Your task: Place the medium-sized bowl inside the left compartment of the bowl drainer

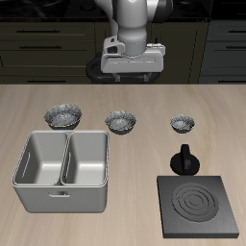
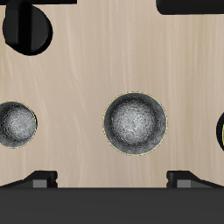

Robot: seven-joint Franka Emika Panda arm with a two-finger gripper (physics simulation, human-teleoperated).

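- Gripper [image 1: 132, 77] hangs over the back of the table, jaws spread wide, nothing between them
- Clock reference: exterior view, 12 o'clock = table's back, 6 o'clock = front edge
- Medium-sized bowl [image 1: 120, 121] sits upright on the bare table, middle one of a row of three, at 6 o'clock from the gripper and clear of it
- Wrist view: same medium-sized bowl [image 2: 136, 123] lies ahead of the two fingertips [image 2: 44, 179] and right of centre, with wood showing all round it
- Widest bowl [image 1: 62, 116] stands at 9 o'clock from the medium one, well apart
- Smallest bowl [image 1: 183, 123] stands at 3 o'clock from it, also well apart; it shows in the wrist view too [image 2: 16, 124]
- Bowl drainer [image 1: 58, 197] stands at roughly 7 o'clock from the medium bowl, near the front edge, its two wells side by side with the middle wall between them
- Medium bowl is outside the drainer, just beyond its back corner, not touching
- Black stove plate [image 1: 200, 207] lies flat at 5 o'clock from the medium bowl, near the front edge
- Small black object [image 1: 183, 160] stands just behind the stove plate, at 6 o'clock from the smallest bowl; what it is I cannot tell
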